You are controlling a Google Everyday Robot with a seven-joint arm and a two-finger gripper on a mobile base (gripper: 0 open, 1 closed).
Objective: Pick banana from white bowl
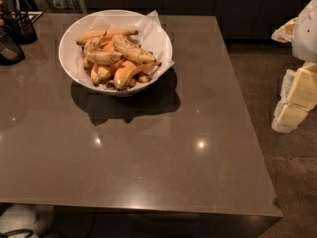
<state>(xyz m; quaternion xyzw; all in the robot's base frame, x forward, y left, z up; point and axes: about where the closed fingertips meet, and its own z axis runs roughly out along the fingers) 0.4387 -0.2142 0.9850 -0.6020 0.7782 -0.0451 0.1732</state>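
The white bowl (71,66) stands on the far left part of the brown table, lined with crinkled white paper (151,29) that sticks past its rim. It holds several bananas. The plump, pale-yellow, dark-speckled banana (132,50) lies on top at the bowl's right, running diagonally. A shorter curved pale banana (101,57) lies to its left, and smoother orange-yellow bananas (121,73) lie below. My gripper (297,95), white and yellowish, is at the right edge of the view, off the table's right side and far from the bowl.
The brown table (148,157) has its right edge near the gripper and its front edge at the bottom. A dark holder (21,26) and a dark object (7,49) stand at the back left. Dark cabinets run behind.
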